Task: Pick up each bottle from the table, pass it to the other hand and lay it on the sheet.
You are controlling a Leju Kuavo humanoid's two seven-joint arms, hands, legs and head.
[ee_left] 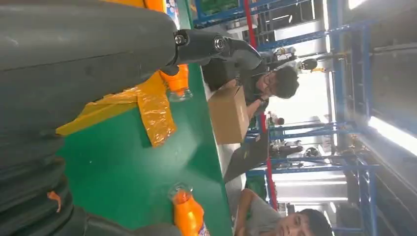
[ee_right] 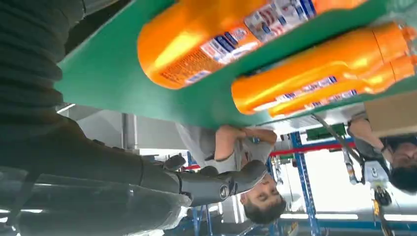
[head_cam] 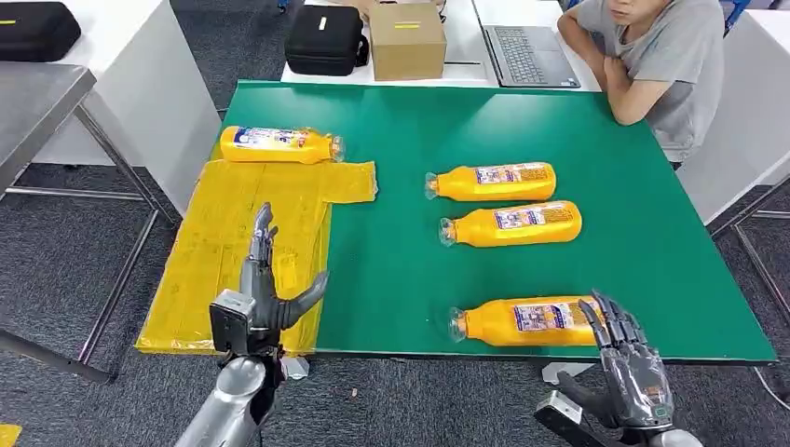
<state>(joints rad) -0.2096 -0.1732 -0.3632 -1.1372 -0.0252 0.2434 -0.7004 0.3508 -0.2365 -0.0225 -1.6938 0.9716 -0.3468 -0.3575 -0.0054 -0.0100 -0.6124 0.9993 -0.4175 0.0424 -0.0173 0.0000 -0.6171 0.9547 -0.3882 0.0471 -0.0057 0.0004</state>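
One orange bottle (head_cam: 279,144) lies on the far end of the yellow sheet (head_cam: 224,251) at the table's left. Three more orange bottles lie on the green tabletop: a far one (head_cam: 494,181), a middle one (head_cam: 514,223) and a near one (head_cam: 526,321) by the front edge. My left hand (head_cam: 265,293) hovers open over the near part of the sheet, fingers straight, holding nothing. My right hand (head_cam: 629,368) is open at the base end of the near bottle (ee_right: 206,39), just off the table's front edge. My right thumb (ee_right: 216,182) stands clear of the bottle.
A person (head_cam: 652,56) sits at the table's far right corner, arms folded on it. Behind the table are a cardboard box (head_cam: 406,39), a black case (head_cam: 324,39) and a laptop (head_cam: 531,51). A grey table (head_cam: 37,102) stands to the left.
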